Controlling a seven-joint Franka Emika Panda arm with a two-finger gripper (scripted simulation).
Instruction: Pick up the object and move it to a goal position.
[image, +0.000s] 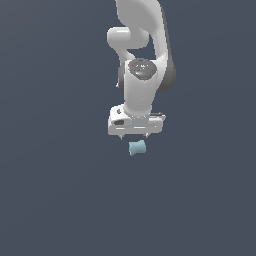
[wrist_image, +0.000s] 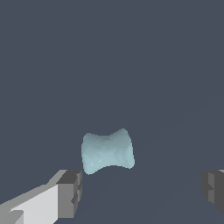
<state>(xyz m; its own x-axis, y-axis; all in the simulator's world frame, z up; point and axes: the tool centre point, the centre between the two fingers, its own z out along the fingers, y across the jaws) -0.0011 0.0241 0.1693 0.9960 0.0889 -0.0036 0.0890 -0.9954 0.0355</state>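
Note:
The object (image: 137, 148) is a small pale teal-blue block with pinched sides, lying on the dark grey surface. In the exterior view it sits just below the white hand of the arm. My gripper (image: 134, 137) hangs directly over it, open, with only the short dark fingertips (image: 122, 137) showing under the hand. In the wrist view the object (wrist_image: 107, 151) lies beyond the line between the two fingers (wrist_image: 70, 192), which stand wide apart with nothing between them. The gripper (wrist_image: 142, 190) does not touch the block.
The dark grey floor (image: 55, 190) stretches on every side with no other objects in sight. The white arm (image: 142, 60) rises from the hand toward the top of the exterior view.

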